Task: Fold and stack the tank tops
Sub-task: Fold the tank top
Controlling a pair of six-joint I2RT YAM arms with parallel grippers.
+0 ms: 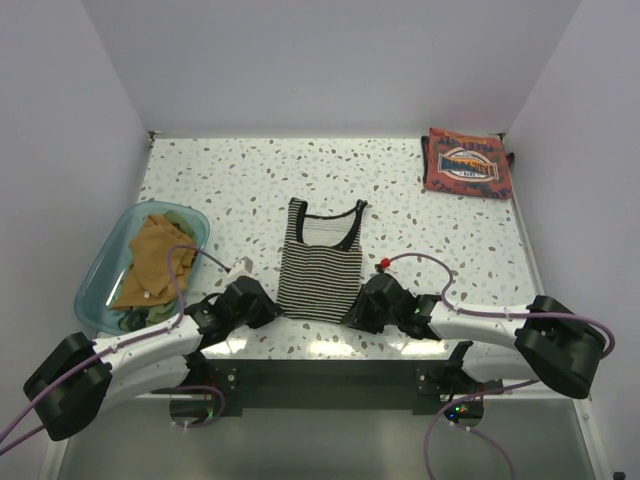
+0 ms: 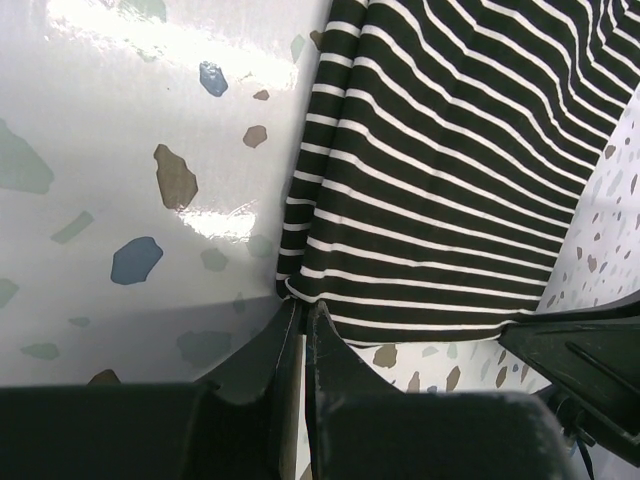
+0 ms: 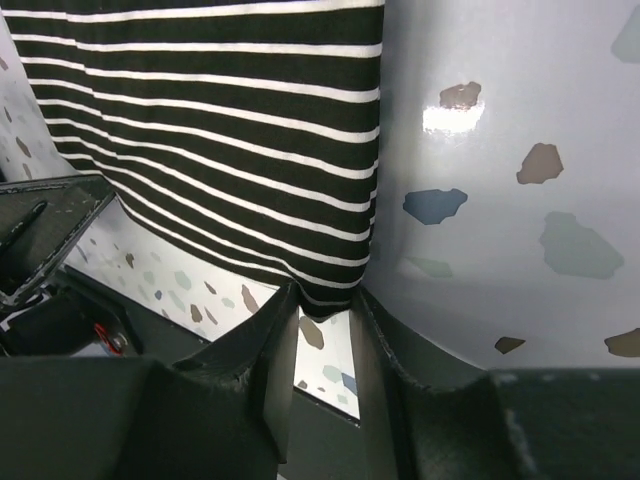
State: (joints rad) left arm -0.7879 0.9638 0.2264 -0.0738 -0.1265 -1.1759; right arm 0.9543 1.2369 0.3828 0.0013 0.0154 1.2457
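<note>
As left hand pinches its corner, striped top lies ahead (flat).

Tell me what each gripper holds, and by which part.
Left gripper pinches the striped top by its near left hem corner. Right gripper holds nothing: jaws apart at the other hem corner.

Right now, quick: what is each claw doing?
Left gripper: shut on a corner of the striped tank top.
Right gripper: open, at its other near corner.

L arm, R arm low; L fingers pinched shut, R fingers slightly apart.
</note>
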